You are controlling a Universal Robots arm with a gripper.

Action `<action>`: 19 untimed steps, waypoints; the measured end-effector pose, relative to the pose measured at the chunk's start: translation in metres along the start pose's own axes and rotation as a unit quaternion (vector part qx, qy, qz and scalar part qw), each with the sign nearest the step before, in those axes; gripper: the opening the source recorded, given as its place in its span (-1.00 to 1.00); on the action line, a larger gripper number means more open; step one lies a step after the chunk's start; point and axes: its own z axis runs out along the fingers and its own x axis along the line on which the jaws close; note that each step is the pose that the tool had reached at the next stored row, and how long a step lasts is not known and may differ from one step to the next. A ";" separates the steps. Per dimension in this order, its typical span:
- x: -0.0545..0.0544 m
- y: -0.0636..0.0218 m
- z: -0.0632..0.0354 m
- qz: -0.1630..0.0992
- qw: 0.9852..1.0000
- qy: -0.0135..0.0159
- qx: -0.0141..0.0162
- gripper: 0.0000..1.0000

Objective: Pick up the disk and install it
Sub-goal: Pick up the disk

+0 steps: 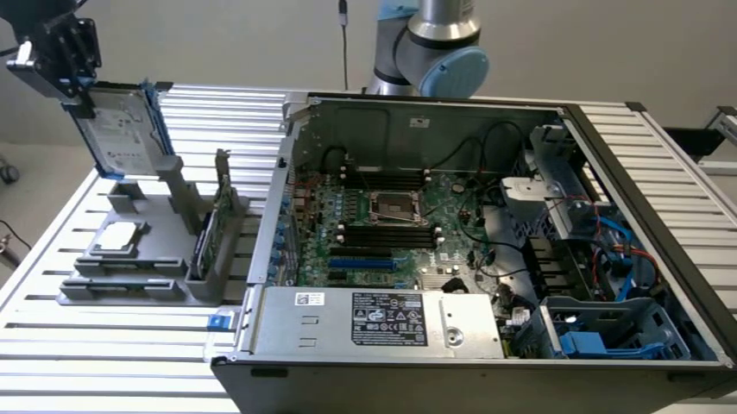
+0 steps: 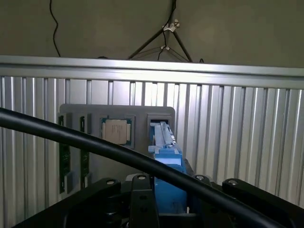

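Disk (image 1: 121,129) gripped upright in end effector (image 1: 81,90), just above grey holder (image 1: 127,289)

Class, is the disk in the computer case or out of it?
Out: the gripper holds the disk at the grey rack, outside the case.

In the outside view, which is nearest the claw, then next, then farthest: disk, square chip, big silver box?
1. The disk: held in the gripper, exterior view's left.
2. The chip: below, on the grey holder.
3. The silver box: front of the computer case.
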 end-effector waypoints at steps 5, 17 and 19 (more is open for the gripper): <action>0.001 -0.0078 -0.0217 0.000 1.000 0.000 0.000 -0.35; 0.009 -0.0511 -0.0750 0.000 1.000 0.000 0.000 -0.35; 0.011 -0.0600 -0.0833 0.000 1.000 0.000 0.000 -0.35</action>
